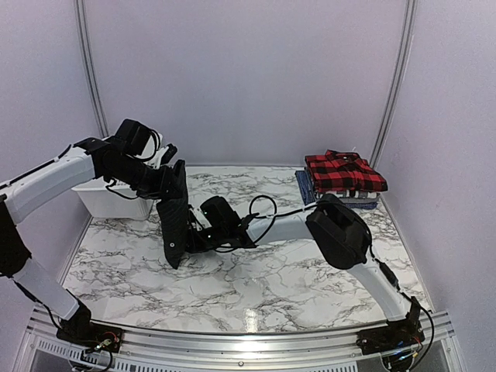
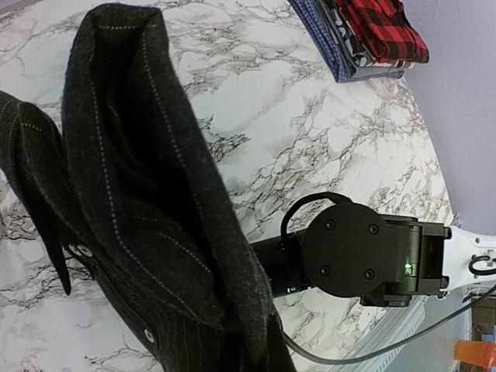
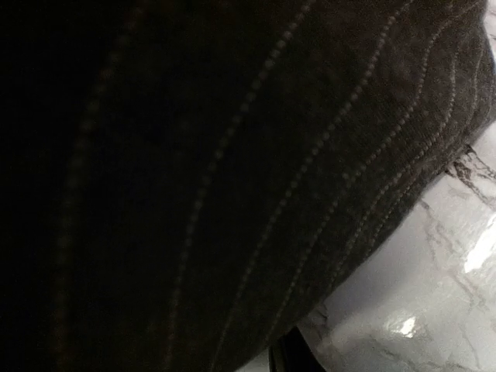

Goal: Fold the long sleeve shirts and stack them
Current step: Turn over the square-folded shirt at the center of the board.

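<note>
The black pinstriped shirt [image 1: 174,225] hangs bunched from my left gripper [image 1: 169,184], which is shut on its top above the table's left middle. In the left wrist view the shirt [image 2: 132,178] covers the fingers. My right gripper [image 1: 191,236] is pressed against the shirt's lower part. Its wrist view is filled with the dark cloth [image 3: 194,170], so I cannot tell how its jaws stand. A folded stack sits at the back right: the red-and-black plaid shirt [image 1: 343,172] on top, a greyish one [image 1: 360,195] under it and a blue checked one [image 1: 304,186] at the bottom.
A white plastic bin [image 1: 108,200] stands at the back left, behind my left arm. The right arm [image 2: 364,252] reaches across the middle of the marble table [image 1: 256,287] toward the shirt. Purple walls close in the back and both sides.
</note>
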You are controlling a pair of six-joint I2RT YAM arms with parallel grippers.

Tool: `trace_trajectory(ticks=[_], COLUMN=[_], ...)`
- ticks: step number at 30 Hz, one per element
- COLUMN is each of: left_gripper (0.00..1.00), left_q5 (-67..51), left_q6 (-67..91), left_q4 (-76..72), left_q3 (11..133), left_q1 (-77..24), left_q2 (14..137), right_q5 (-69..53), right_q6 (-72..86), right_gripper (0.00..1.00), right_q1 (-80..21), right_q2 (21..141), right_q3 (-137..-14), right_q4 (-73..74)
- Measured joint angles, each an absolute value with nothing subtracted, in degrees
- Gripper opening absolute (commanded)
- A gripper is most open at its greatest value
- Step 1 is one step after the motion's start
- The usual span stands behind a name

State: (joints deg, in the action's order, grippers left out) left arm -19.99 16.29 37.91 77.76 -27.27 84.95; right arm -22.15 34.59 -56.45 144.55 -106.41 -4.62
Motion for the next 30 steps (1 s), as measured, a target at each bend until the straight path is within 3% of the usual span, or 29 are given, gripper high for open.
trace_trajectory(ticks=[9, 14, 21, 22, 24, 26, 30], left_gripper=[0.00, 0.00, 0.00, 0.03, 0.28, 0.38, 0.74], left_q5=[-22.57, -24.27, -25.61, -24.99, -23.70, -22.06, -18.70], left_q6=[14.81, 14.00, 15.25, 15.81, 17.32, 18.81, 23.86], left_q4=[37.87, 37.95, 38.11, 38.17, 38.35, 38.09, 36.84], left_q3=[78.00, 78.28, 83.37, 84.95, 89.54, 95.42, 114.93], left_q1=[-24.95, -23.86, -26.39, -27.77, -31.70, -36.14, -45.95], left_q2=[87.46, 87.90, 93.69, 95.15, 99.39, 104.99, 122.58], right_q5=[-24.03, -23.92, -20.34, -19.16, -17.17, -15.40, -9.98], right_q6=[34.94, 35.38, 35.22, 34.79, 34.09, 33.56, 32.36], right_gripper=[0.25, 0.25, 0.34, 0.35, 0.39, 0.42, 0.56], right_q1=[-55.75, -54.19, -49.39, -48.16, -45.98, -43.88, -38.89], right_q2=[140.64, 133.45, 117.47, 113.16, 105.25, 97.58, 81.30], right_q3=[-99.11, -86.96, -67.77, -64.62, -60.23, -56.51, -47.99], right_q4=[-7.55, -10.85, -11.16, -10.76, -9.63, -8.88, -5.98])
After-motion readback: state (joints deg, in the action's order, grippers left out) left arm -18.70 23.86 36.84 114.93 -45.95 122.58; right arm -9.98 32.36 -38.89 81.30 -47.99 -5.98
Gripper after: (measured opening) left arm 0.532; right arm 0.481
